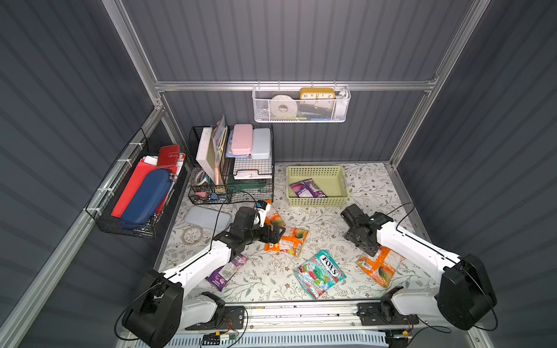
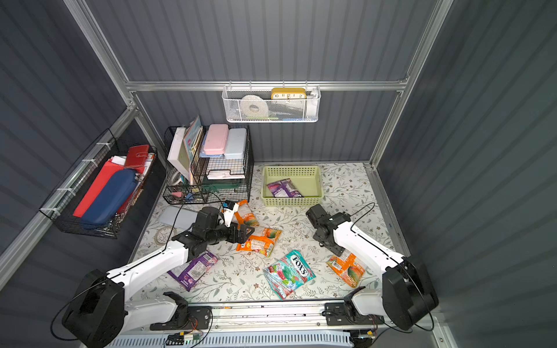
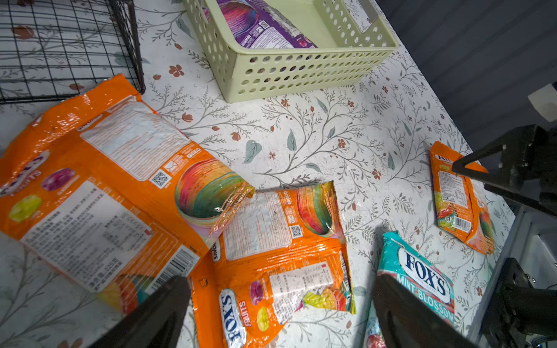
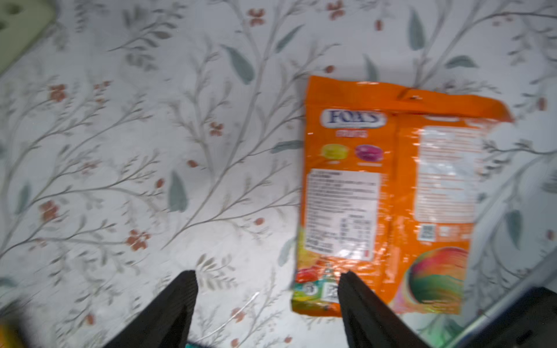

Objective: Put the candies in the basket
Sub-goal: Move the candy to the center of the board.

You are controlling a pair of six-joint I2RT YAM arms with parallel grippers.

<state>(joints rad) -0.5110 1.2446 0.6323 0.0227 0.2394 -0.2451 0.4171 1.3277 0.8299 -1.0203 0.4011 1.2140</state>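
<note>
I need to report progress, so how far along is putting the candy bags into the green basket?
Done: one purple bag lies in the basket. In hand: nothing. The left pincer hangs open over two overlapping orange bags, and the right pincer is open near the third orange bag. Left: those three, the teal bag and the other purple bag, all on the table.

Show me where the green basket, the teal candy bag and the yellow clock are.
green basket (image 1: 316, 201), in a top view, on its perforated near wall.
teal candy bag (image 1: 319, 273), in a top view, on its middle.
yellow clock (image 1: 317, 90), in a top view, on its yellow casing.
</note>
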